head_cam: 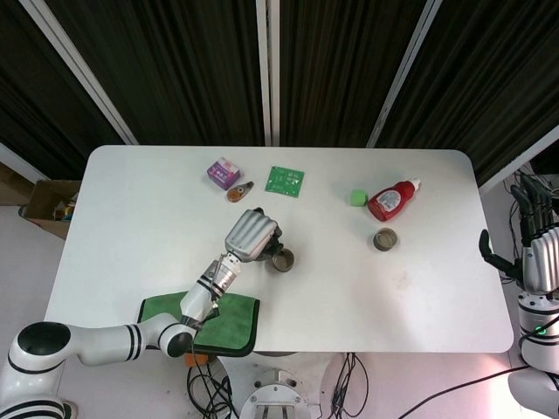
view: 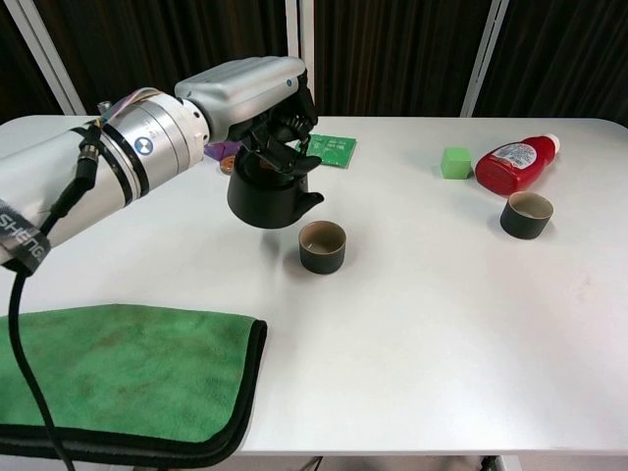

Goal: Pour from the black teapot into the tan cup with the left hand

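The left arm reaches from the lower left corner of the head view diagonally up toward the table's middle, its black-banded white segments giving way to a slim wrist; the left hand (head_cam: 251, 236) sits at the end, back plate turned up toward the head camera; in the chest view the left hand (view: 263, 93) comes in from the left, palm down, fingers (view: 282, 137) curled downward and closed in a grip from above; the right hand (head_cam: 540, 253) stands at the far right edge of the head view, upright, fingers apart and pointing up, holding nothing.
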`<action>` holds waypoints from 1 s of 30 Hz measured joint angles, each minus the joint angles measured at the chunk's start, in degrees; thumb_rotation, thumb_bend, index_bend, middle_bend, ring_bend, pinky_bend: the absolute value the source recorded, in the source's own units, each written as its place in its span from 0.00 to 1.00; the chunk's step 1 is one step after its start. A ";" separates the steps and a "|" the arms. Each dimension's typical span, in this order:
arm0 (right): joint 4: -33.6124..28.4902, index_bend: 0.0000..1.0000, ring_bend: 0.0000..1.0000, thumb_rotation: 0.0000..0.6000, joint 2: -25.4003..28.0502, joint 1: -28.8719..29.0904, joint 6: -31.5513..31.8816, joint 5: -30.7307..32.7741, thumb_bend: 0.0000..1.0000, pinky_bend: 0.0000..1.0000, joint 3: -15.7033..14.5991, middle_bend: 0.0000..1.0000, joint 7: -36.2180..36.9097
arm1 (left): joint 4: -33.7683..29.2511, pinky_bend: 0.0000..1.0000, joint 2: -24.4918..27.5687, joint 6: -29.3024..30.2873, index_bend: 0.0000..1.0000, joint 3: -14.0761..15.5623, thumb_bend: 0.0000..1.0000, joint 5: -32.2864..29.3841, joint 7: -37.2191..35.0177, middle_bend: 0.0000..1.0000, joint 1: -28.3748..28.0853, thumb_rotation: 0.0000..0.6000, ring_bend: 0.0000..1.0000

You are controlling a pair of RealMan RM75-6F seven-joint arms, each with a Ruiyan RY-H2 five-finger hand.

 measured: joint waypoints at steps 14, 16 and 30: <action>-0.05 0.00 0.00 1.00 -0.06 0.23 -0.35 -0.06 0.48 0.00 0.07 0.00 -0.11 | 1.53 0.48 -0.47 1.42 0.96 1.07 0.34 1.02 0.84 1.00 -0.58 1.00 0.89; -0.12 0.00 0.00 1.00 -0.10 0.28 -0.35 -0.15 0.48 0.00 0.05 0.00 -0.23 | 1.83 0.48 -0.64 1.73 0.96 1.17 0.34 1.32 0.84 1.00 -0.65 1.00 0.89; -0.15 0.00 0.00 1.00 -0.18 0.30 -0.70 -0.02 0.48 0.00 -0.01 0.00 -0.37 | 5.25 0.48 -3.02 3.57 0.96 1.78 0.34 3.18 2.58 1.00 -1.60 1.00 0.89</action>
